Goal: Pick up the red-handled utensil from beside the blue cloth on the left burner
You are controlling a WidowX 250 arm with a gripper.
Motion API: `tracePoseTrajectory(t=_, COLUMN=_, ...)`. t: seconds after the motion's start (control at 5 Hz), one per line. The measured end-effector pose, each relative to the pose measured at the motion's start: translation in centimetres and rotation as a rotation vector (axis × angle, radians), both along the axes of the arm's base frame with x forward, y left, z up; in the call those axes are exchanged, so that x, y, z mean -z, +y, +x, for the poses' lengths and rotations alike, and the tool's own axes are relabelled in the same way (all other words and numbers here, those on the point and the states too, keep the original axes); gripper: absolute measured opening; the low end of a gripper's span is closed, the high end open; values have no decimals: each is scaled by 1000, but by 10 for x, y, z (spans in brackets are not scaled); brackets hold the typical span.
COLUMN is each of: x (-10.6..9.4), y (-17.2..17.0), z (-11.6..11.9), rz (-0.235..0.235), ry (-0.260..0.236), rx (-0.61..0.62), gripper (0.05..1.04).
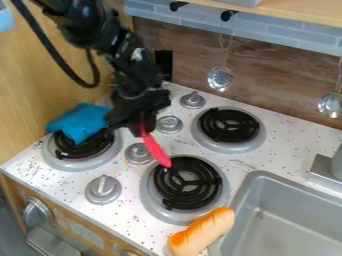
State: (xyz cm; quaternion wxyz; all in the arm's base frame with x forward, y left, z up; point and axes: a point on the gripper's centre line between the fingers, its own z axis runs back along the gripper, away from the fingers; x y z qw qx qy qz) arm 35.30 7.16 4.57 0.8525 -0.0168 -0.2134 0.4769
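Two fingers of my gripper [143, 129] are closed on a red thing [153, 149], pinching its upper end. In the camera view, I hang down from the upper left, over the middle of the stove [127, 176]. The red thing is long and narrow and slants down to the right from my grip, its lower tip appearing over the upper left edge of the front burner [160, 203]. I cannot tell whether that tip touches anything.

To the left of me, a blue cloth [81, 121] lies bunched over part of the left burner [93, 163], leaving some of the black coil in sight. The back burner [254, 142] is to my right. Four grey knobs [103, 190] stand among the burners in a slanting row, from near the stove's front edge up towards the wall [280, 75].

Nearer the camera, a bun [202, 231], orange-brown on top, lies at a slant just beside the front burner and against the near left corner of the sink [287, 220]. A tap [327, 171] stands at the sink's far side. Against the wall, two metal ladles [220, 78] hang below the shelf [294, 11].
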Motion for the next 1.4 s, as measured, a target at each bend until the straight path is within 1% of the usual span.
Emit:
tracePoseTrajectory(t=0.2, x=-4, y=-11, z=-2, rz=-23, ry=74, rx=70, gripper=262)
tracePoseTrajectory(t=0.4, x=-12, y=-29, z=9, rz=-38, ry=160, rx=185, gripper=262)
tracePoseTrajectory(t=0.6, x=3, y=-41, z=18, rz=-38, ry=316, rx=349, gripper=257)
tracePoseTrajectory(t=0.8, x=5, y=-51, z=28, rz=-7, ry=379, rx=499, gripper=179)
tracePoseTrajectory(t=1.0, x=8, y=-65, z=34, rz=-34, ry=394, rx=657, gripper=112)
tracePoseTrajectory(t=1.2, x=7, y=-74, z=34, rz=-67, ry=380, rx=764, gripper=103)
tracePoseTrajectory(t=1.4, x=7, y=-78, z=33, rz=-85, ry=377, rx=792, gripper=103)
